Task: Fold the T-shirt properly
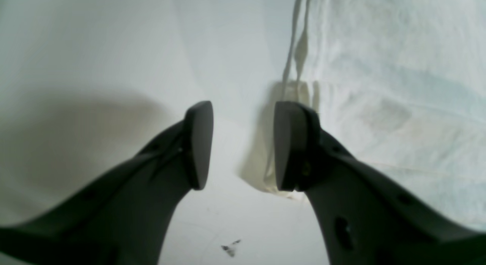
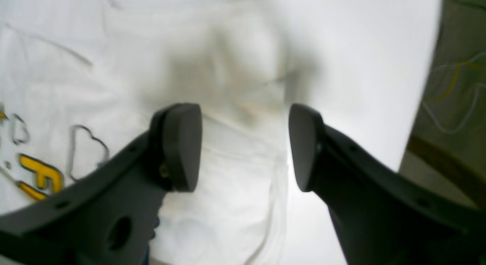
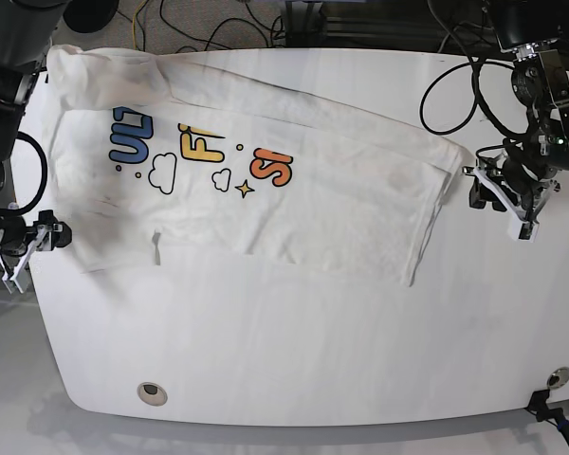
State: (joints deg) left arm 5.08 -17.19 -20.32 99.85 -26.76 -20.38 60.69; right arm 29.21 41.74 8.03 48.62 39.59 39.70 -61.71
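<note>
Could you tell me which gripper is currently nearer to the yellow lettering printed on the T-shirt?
Right. The right gripper sits off the T-shirt's edge nearest the yellow lettering; the left gripper is beyond the far end.

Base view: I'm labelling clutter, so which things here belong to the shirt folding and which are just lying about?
Belongs to the job:
T-shirt
left end effector
right end effector

Just lying about:
cables beyond the table
</note>
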